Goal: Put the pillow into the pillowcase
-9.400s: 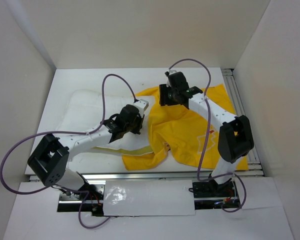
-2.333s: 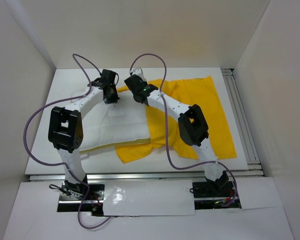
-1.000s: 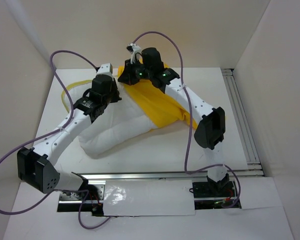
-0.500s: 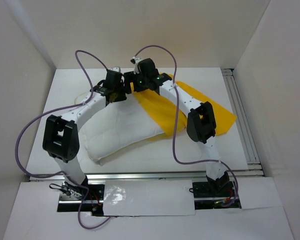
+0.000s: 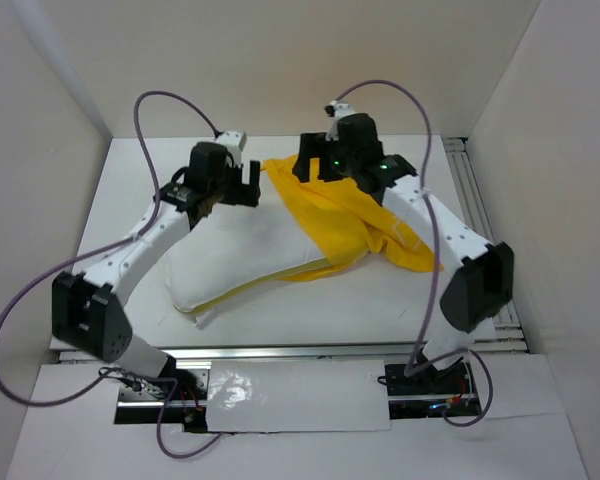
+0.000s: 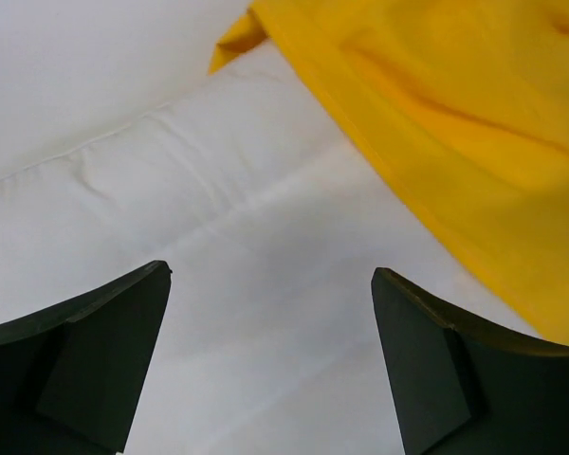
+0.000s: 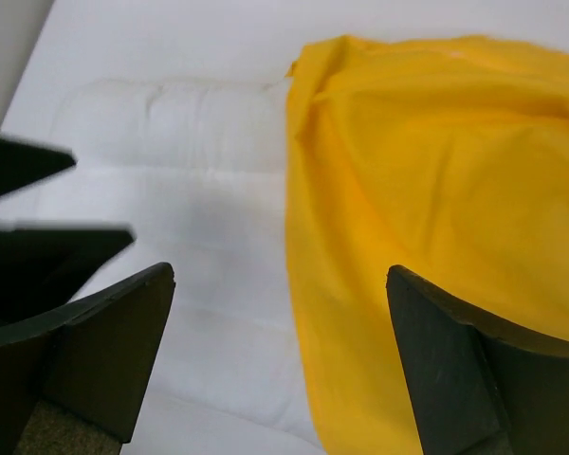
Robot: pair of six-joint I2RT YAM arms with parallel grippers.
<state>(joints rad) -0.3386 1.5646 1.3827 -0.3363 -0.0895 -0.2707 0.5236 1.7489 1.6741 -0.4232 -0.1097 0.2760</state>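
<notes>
Left tool (image 5: pixel 244 184) spread wide, empty, above far edge of pillow (image 5: pixel 242 258). Right tool (image 5: pixel 308 168) wide too (nothing between fingers), over yellow pillowcase (image 5: pixel 355 215), which covered pillow's right end. White desk (image 5: pixel 115 215), pale walls (image 5: pixel 280 60).

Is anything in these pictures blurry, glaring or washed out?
Top external view: even, soft light, sharp except for the slightly blurred moving arms, with glare on the glossy white strip at the near edge. Left wrist view: the white pillow looks nearly washed out, its creases faint; the dark fingers are slightly soft. Right wrist view: the yellow pillowcase is a little blurry, folds smeared.
</notes>
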